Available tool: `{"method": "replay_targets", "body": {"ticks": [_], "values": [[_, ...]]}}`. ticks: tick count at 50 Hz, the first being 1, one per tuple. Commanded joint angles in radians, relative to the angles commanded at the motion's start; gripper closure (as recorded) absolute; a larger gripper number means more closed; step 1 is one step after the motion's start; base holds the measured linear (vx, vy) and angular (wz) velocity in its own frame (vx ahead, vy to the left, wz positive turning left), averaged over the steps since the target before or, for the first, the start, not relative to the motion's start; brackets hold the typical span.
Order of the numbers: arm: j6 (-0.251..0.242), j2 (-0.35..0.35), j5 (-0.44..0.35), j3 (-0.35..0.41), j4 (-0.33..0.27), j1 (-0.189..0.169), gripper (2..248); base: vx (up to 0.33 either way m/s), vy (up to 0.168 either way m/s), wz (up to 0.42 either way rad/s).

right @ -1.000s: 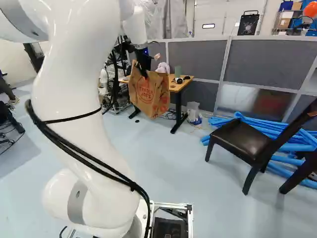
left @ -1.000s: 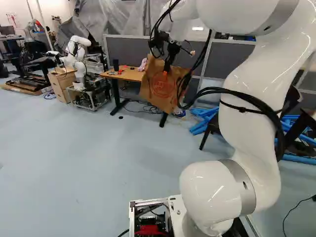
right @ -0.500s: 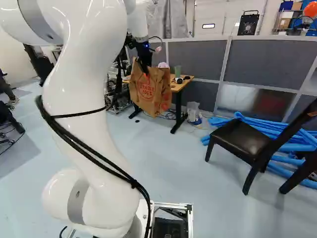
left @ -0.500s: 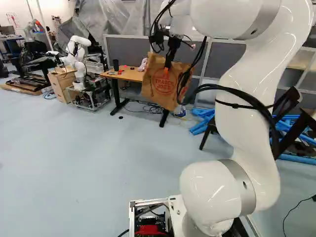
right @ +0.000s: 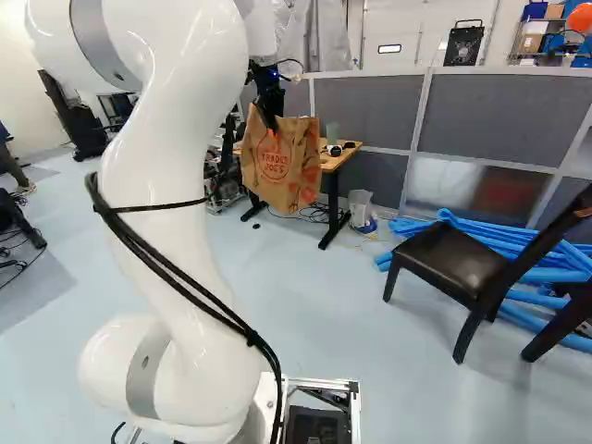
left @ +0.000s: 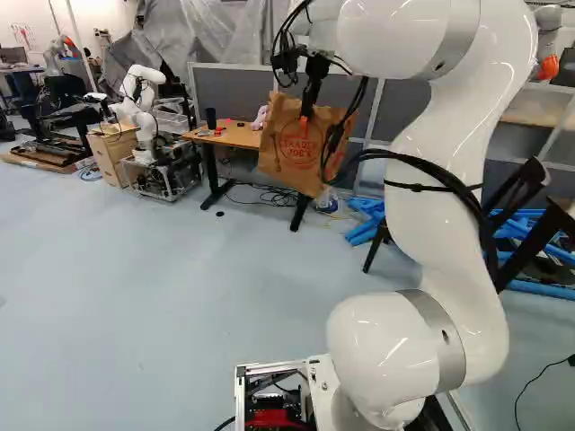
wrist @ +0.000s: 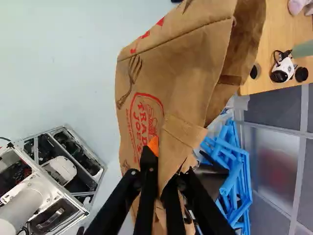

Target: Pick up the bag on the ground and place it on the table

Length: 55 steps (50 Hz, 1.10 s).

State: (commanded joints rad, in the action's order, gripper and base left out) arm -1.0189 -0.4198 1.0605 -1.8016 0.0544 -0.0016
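Bag (right: 276,168) in tool (left: 306,114) — contents unclear

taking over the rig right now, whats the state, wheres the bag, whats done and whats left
Jaws: shut on the paper near the top of the bag.
Bag: upright, hanging off the floor in front of the table, not on it.
Done: bag picked up.
Left: get it over the tabletop, set it down, let go. Its bottom hangs lower than the top, so it probably needs lifting before you go in.
Watch: the table holds a dark cup and a white-and-black gadget; the bag could knock them.
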Motion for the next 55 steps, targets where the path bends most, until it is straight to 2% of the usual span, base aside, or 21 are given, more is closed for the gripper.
{"method": "replay_targets", "body": {"ticks": [16, 55], "values": [[0.0, 0.0, 0.0, 0.0, 0.0, 0.0, 229, 0.124, 0.003, -0.004], [0.0, 0.0, 0.0, 0.0, 0.0, 0.0, 229, 0.203, 0.007, -0.002]]}}
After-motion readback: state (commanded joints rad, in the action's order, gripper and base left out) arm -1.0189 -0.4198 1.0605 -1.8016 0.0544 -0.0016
